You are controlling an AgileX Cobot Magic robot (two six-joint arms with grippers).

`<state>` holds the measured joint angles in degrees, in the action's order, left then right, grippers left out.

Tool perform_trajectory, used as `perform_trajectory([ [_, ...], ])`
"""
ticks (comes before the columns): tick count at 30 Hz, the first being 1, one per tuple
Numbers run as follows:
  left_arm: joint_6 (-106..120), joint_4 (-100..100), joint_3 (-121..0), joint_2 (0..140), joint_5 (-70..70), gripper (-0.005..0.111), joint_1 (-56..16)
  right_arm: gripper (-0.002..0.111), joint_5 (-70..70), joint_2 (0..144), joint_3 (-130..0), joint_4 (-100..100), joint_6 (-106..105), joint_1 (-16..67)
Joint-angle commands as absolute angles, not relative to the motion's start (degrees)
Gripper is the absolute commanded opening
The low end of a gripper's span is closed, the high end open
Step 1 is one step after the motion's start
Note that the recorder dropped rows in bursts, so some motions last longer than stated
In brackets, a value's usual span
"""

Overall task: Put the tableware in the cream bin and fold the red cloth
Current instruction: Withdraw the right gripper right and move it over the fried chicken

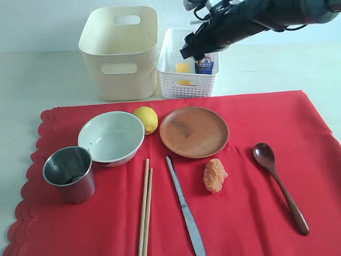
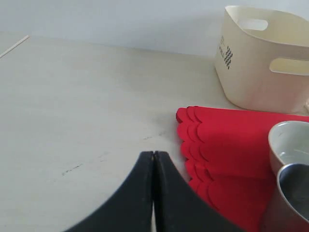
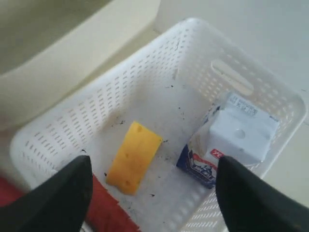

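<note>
Above the white basket (image 1: pixel 186 85), at the back of the table (image 1: pixel 42 80), the right gripper (image 1: pixel 193 52) hovers. In its wrist view the gripper (image 3: pixel 152 166) has its fingers (image 3: pixel 63 193) spread wide and is holding nothing. Below them the cheese (image 3: pixel 133 164) lies flat on the basket floor and the carton (image 3: pixel 236 140) stands against one wall. In the exterior view the fingers merge into one dark shape, so the spread is hard to read there.

The bin (image 1: pixel 120 50) stands just beside the basket, on its left, behind the cloth (image 1: pixel 250 213). The cloth is spread flat, with its scalloped edge to the left.

All the tableware is on the cloth:
- The bowl (image 1: pixel 111 137) sits at the left.
- The cup (image 1: pixel 69 173) stands upright, touching or nearly touching the bowl's near-left rim.
- The plate (image 1: pixel 194 132) is in the middle.
- The chopsticks (image 1: pixel 145 208) lie side by side in front of the bowl.
- The knife (image 1: pixel 184 208) lies just right of the chopsticks.
- The spoon (image 1: pixel 279 186) lies well apart on the right, bowl end away from the camera.

A lemon (image 1: pixel 146 118) sits between the bowl and the plate. A nugget (image 1: pixel 214 175) lies in front of the plate.

The left gripper (image 2: pixel 153 154) has its fingers pressed together and is empty. It is over bare table just beside the scalloped edge.
</note>
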<state>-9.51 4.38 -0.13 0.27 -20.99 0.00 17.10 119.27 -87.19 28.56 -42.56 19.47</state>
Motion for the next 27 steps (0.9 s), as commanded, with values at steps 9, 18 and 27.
perform_trajectory([
  [9,-9.4,4.5,0.0,0.0,-20.4,0.000,0.0,0.069,27.9,112.1,-87.7,30.8,-40.2,19.3],
  [18,-9.4,4.5,0.0,0.0,-20.4,0.000,0.0,0.069,30.8,112.1,-84.2,33.2,-40.4,19.3],
  [27,-9.4,4.5,0.0,0.0,-20.4,0.000,0.0,0.069,35.2,110.8,-83.8,32.4,-34.3,19.3],
])
